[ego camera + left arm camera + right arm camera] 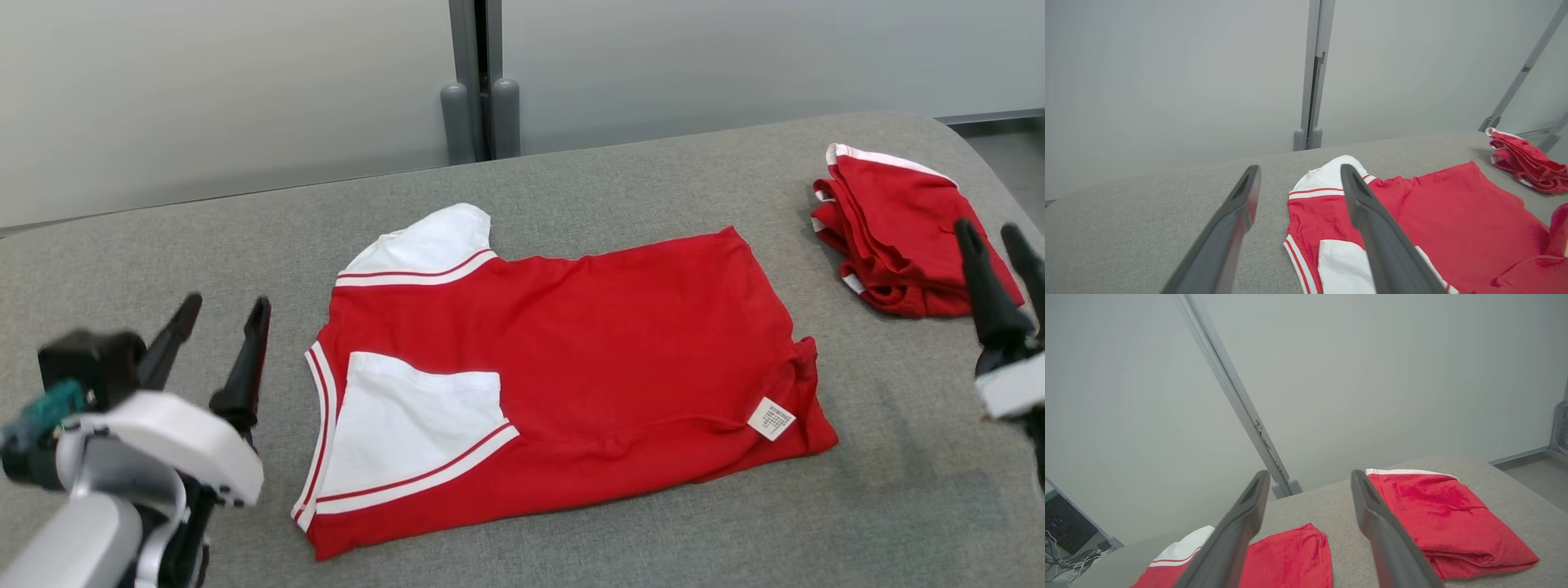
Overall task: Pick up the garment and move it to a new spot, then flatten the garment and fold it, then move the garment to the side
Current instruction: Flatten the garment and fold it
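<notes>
Table [571, 555] grey, fabric-topped. Left gripper [229, 300] at near left, fingers spread, nothing between them, above bare table just left of shirt [588, 351]. Right gripper [989, 229] at right edge, fingers likewise spread and empty, in front of pile [898, 229]. Shirt red, mid-table, lying flat, partly folded: near sleeve [408, 425] white, turned in over the body; far sleeve [433, 245] white, sticking out; label [771, 418] at right hem. Pile red, folded, far right, well apart from shirt. Post [482, 82] and pale wall behind.
</notes>
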You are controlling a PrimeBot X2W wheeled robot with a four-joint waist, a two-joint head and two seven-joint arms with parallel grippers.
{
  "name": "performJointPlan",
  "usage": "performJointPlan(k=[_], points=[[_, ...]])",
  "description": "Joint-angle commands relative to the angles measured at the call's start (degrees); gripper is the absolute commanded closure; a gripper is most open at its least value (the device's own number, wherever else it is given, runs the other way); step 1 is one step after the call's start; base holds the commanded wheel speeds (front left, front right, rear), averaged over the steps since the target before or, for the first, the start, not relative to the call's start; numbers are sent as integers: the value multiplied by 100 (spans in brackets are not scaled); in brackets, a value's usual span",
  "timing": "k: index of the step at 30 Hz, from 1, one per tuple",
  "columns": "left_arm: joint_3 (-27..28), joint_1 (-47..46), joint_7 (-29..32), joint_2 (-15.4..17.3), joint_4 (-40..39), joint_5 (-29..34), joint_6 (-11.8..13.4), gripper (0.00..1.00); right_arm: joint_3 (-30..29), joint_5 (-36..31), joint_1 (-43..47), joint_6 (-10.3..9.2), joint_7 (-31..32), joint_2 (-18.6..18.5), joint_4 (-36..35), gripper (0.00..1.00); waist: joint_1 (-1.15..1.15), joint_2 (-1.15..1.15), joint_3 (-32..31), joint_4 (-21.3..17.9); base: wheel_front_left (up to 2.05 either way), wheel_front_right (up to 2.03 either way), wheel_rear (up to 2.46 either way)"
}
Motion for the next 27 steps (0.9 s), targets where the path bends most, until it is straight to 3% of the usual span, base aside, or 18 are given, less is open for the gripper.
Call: performJointPlan(k=[1, 5, 7, 8, 12, 18, 27], points=[[50, 256, -300, -76, -58, 103, 144, 0, -418, -288, 530, 0, -12, 304, -146, 0, 0, 0, -13, 5, 0, 0, 0], [207, 799, -1140, -362, -108, 231, 447, 0, -1418, -1180, 1468, 0, -13, 788, -503, 0, 0, 0, -13, 10, 0, 0, 0], [267, 895, -1314, -420, -91, 276, 536, 0, -1573, -1373, 1692, 0, -15, 893, -541, 0, 0, 0, -12, 10, 0, 0, 0], [335, 1129, -1521, -611, -104, 232, 633, 0, -1756, -1669, 2037, 0, -14, 1103, -603, 0, 0, 0, -8, 16, 0, 0, 0], [429, 1352, -1663, -762, -160, 284, 678, 0, -1828, -1929, 2320, 0, 64, 1296, -657, 0, 0, 0, 20, 36, 0, 0, 0], [393, 1482, -1678, -857, -120, 367, 647, 0, -1799, -2361, 2332, 0, 642, 1420, -536, 0, 0, 0, 15, 70, 0, 0, 0], [106, 1535, -840, -881, 314, 32, 612, 0, -1640, -2991, 1821, 0, 1976, 1771, 95, 0, 0, 0, 110, 83, 0, 0, 0]])
